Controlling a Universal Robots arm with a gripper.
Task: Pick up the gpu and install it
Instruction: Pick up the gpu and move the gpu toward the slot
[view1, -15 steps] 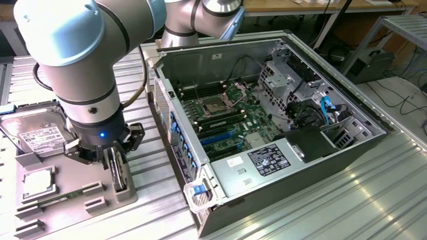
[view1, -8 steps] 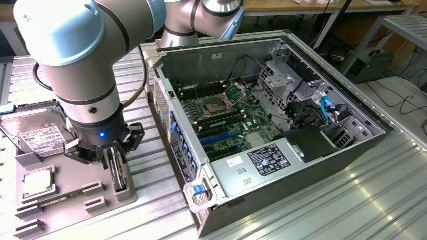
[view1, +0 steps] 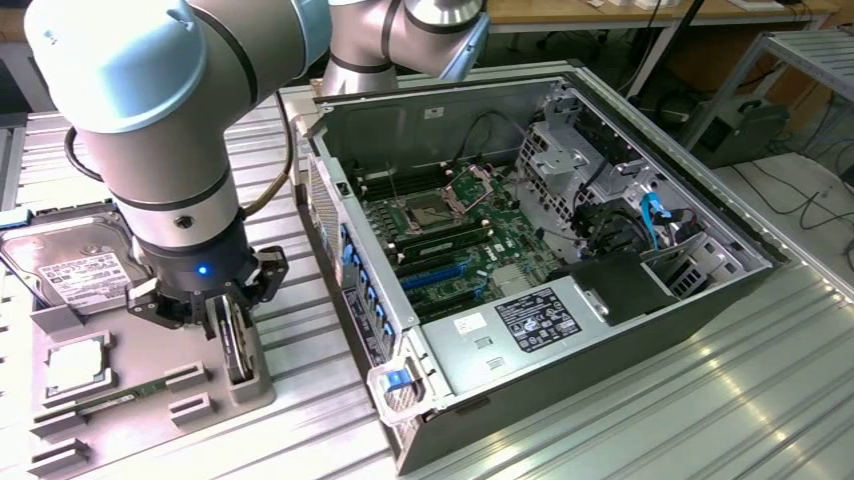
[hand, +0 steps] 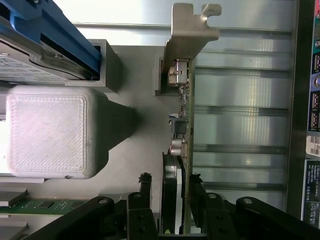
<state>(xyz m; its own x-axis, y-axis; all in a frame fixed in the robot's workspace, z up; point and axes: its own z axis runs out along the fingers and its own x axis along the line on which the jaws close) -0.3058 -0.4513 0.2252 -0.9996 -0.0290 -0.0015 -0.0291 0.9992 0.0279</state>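
Fingers straddle the gpu, which stands on edge in the grey holder on the counter beside the open computer case; whether they clamp it, I cannot tell

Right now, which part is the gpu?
At the exterior view's left, beside the open computer case, sits a grey parts tray. At its case-side edge, between the jaws of the gripper, the gpu stands on edge: thin, dark, silver-bracketed, unlike the flat hard drive.
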